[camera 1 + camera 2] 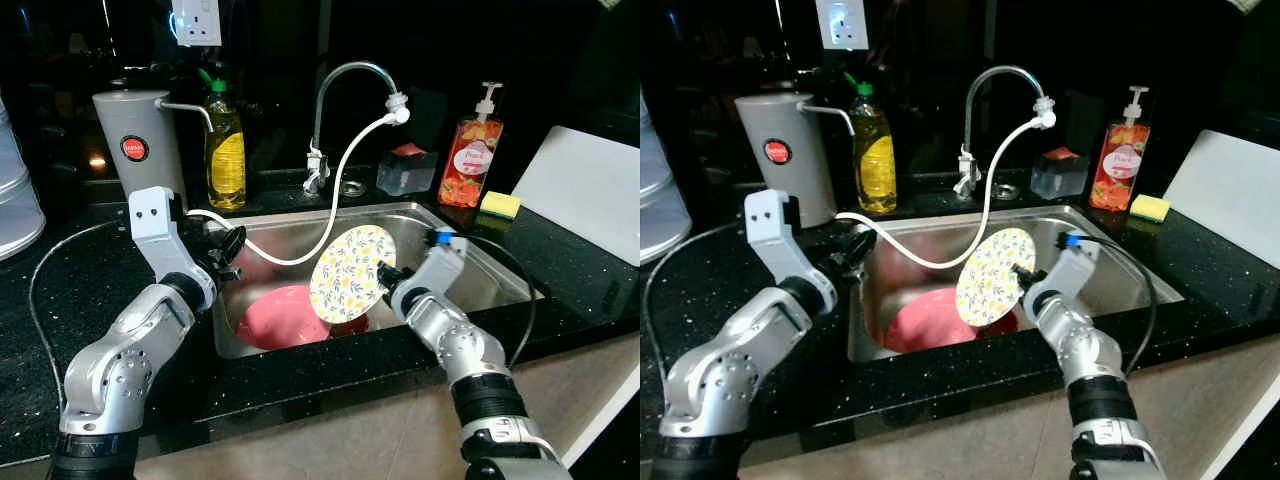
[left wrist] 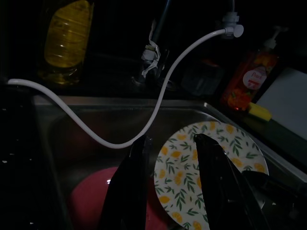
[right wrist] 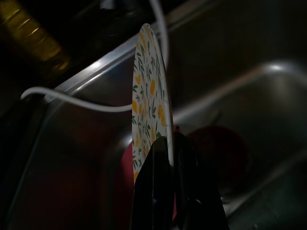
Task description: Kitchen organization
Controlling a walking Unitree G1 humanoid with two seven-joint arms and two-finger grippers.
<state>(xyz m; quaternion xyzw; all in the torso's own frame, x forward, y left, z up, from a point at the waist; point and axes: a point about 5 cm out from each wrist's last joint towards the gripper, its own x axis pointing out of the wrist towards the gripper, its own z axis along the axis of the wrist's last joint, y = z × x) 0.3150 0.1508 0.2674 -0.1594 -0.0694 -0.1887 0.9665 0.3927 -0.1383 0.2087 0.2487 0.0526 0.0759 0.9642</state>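
Right gripper (image 1: 382, 276) fingers clamped at mid-height; left gripper (image 1: 230, 250) fingers parted, forearm bent inward.

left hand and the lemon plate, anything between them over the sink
Only the white hose, sagging across the sink between the open left hand and the lemon plate held by the right hand; seen in the left eye view.
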